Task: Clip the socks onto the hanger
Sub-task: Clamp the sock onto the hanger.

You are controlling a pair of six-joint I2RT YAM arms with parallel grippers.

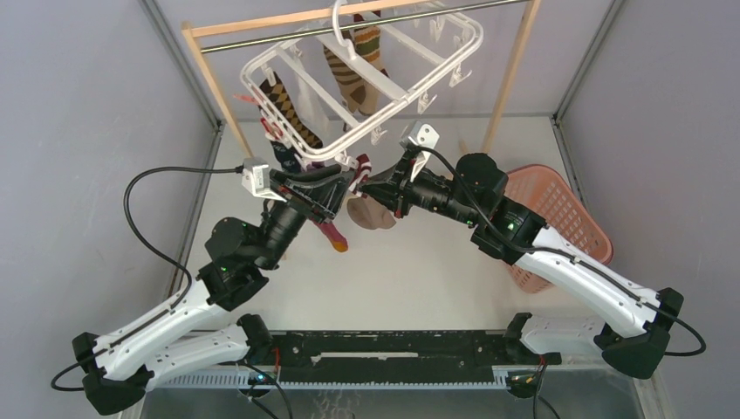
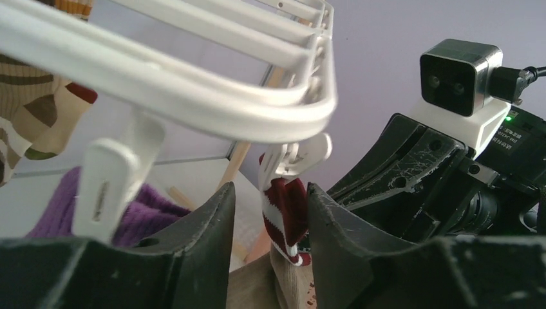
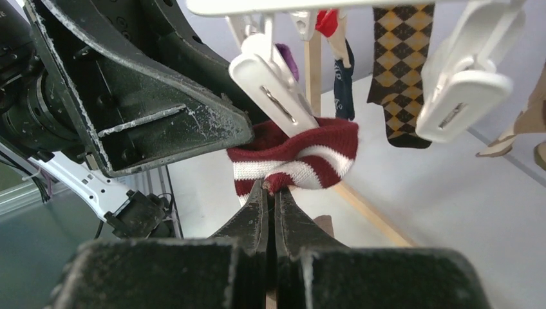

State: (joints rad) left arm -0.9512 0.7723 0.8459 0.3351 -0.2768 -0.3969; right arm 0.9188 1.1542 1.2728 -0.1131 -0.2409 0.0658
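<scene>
Striped sock cuff [image 3: 302,161]: soft, limp, I judge; right gripper [image 3: 273,188] pinches its edge below clip [image 3: 270,96]; left gripper [image 2: 270,193] wide, empty.

red-white cuff [image 3: 302,158] in end effector [image 3: 273,193]

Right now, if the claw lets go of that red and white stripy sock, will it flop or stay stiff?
Probably floppy: the striped sock cuff bunches and folds where the right claw pinches it. Likely light, since that thin pinch seems to carry it. Its fuzzy knit probably grips the white clip well.
</scene>
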